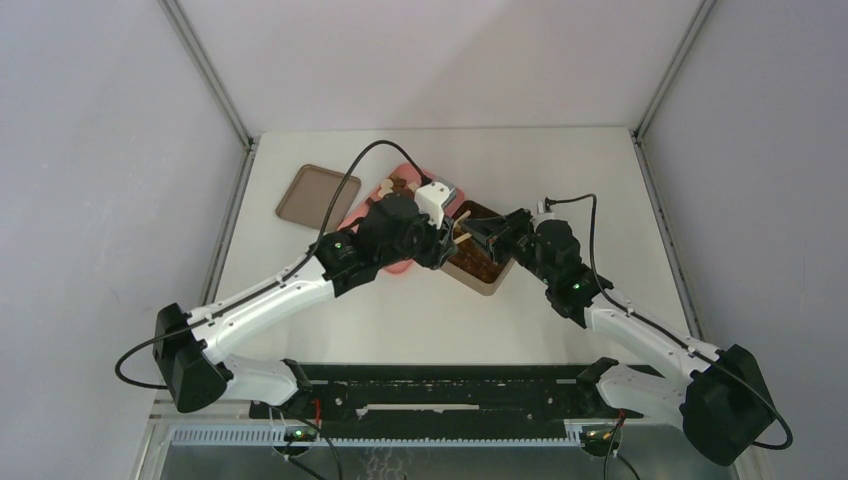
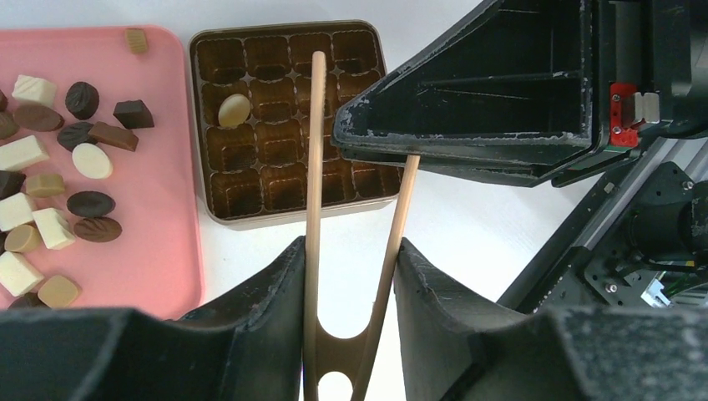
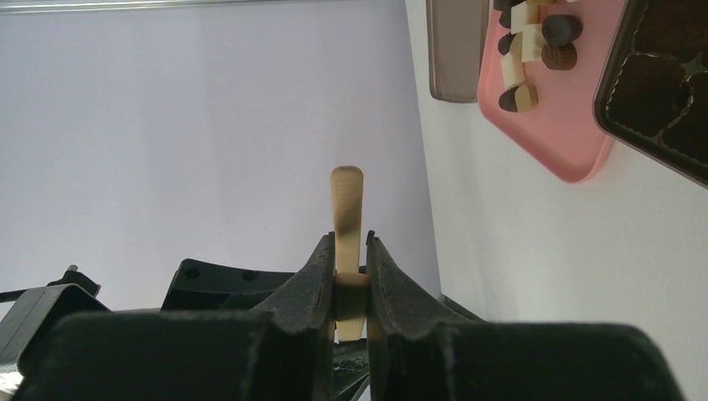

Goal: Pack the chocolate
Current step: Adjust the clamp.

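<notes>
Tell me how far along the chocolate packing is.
Barely started. Done: one cream-white oval chocolate sits in a cell of the square tan tin; the other visible cells are empty. In hand: the left claw holds the thin wooden tongs, and the right claw is clamped on one prong. Remaining: the assorted chocolates on the pink tray.

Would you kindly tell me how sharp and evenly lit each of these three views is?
Top external: soft, even light, no glare, everything small. Left wrist: chocolate and tin crisp, left gripper dark and blurred. Right wrist: tongs in focus, right gripper black, near-featureless against a pale wall.
</notes>
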Available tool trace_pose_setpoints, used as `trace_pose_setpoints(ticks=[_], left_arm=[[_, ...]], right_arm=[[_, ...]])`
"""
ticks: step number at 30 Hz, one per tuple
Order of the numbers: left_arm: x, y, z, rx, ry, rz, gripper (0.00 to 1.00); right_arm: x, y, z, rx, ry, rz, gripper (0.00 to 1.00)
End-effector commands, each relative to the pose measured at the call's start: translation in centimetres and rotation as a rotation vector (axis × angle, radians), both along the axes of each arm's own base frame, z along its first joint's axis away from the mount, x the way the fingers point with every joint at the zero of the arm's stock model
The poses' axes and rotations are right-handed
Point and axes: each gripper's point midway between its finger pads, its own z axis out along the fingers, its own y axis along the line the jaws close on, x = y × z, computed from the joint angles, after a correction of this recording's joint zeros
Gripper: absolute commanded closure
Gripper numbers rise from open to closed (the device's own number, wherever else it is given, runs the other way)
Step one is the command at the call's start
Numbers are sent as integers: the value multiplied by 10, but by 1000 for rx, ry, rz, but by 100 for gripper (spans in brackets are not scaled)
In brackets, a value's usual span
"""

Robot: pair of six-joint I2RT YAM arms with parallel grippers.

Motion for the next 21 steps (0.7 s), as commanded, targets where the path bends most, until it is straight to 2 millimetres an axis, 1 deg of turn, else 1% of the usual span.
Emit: trace_pose_setpoints(ticks=[1,4,8,13,14,17,21], left_arm=[[14,15,17,-19,-73,82,59],[11,18,12,-1,-46,86,60],[10,26,7,31,-10,99,61],[10,44,-4,91,43,123,61],[9,49,-6,108,57,131,61],[9,62,-11,135,93,149,61],[11,82,-17,170,140,176,60]], right_arm=[[-7,2,13,-11,-58,30,88],[-5,-5,12,-69,-75,24,75],[0,-15,17,-170,-131,24,61],[9,-38,8,-333,-189,28,47],[10,-44,-1,-380,-177,32,45],[20,-62,-11,-493,-196,29,38],[42,-86,-29,-652,-210,28,33]])
